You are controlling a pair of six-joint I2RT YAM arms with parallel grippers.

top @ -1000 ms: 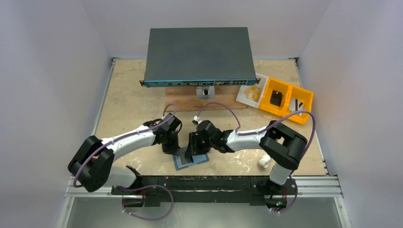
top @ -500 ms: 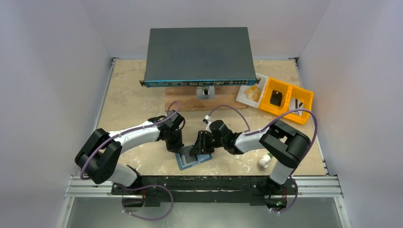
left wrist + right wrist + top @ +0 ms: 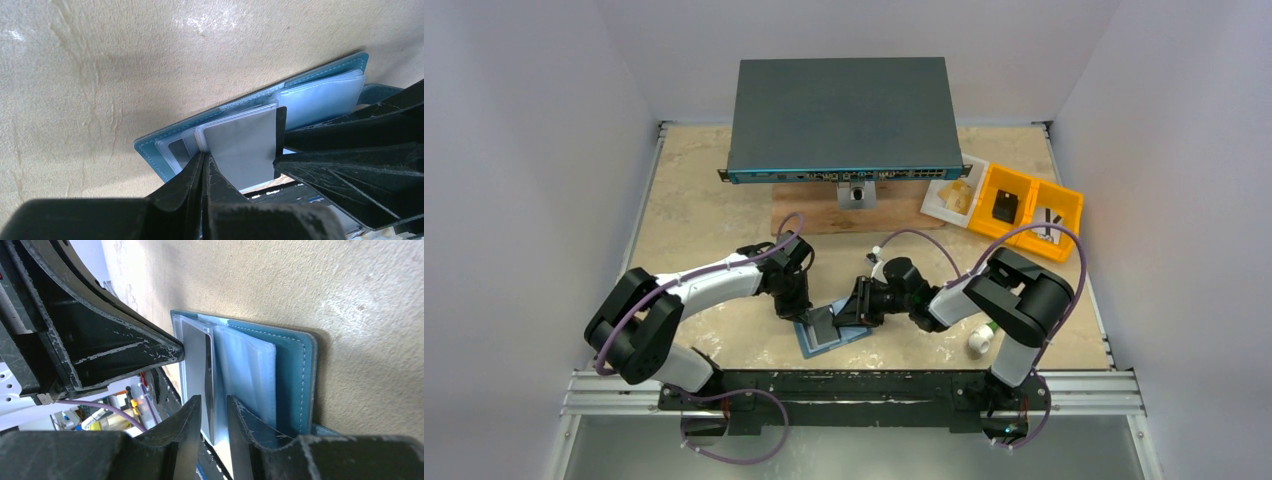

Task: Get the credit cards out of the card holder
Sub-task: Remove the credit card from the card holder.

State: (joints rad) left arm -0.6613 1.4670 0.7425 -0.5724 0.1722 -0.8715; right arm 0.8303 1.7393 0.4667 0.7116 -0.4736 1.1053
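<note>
Card holder [image 3: 832, 332] lying open on the table [image 3: 704, 215] at its near edge, one grey card [image 3: 196, 370] about to be gripped edgewise by the right pincer [image 3: 214, 412]. Left pincer [image 3: 205, 167] (fingers together) pressing the holder's edge. Risk: holder lifting if that pressure slips.

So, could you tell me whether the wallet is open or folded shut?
Open: the wallet lies spread flat, clear sleeves exposed, a grey card showing.

You can see the near edge of the card holder [image 3: 320, 100]; neither claw covers it. The grey card [image 3: 196, 360] runs behind the right claw [image 3: 214, 412], its print unreadable.
</note>
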